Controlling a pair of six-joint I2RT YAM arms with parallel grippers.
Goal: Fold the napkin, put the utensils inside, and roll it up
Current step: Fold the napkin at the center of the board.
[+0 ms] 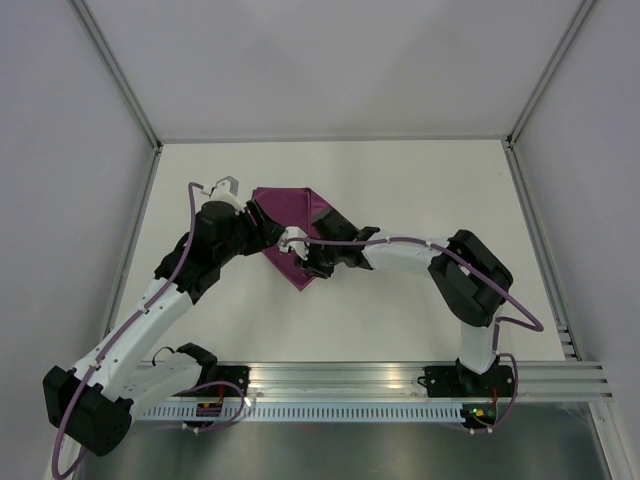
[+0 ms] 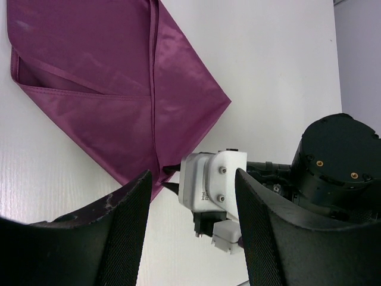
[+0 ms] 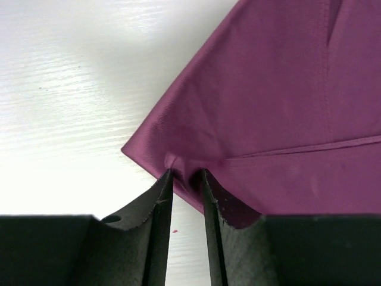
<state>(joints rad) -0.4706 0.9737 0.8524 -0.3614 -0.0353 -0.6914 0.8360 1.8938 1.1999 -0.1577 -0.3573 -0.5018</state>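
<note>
Currently: my right pincer [image 3: 186, 179], jaws narrowly parted, opens at folded napkin [image 3: 280, 101] edge; my left pincer [image 2: 190, 232] gapes wide, empty, just beside.

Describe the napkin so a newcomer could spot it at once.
Start at the white table and look to its middle, just beyond where the two arms meet. The napkin lies flat there, folded into a pointed shape, the right end effector at its near edge. It is the only coloured fabric: dark plum-purple with hemmed edges.
</note>
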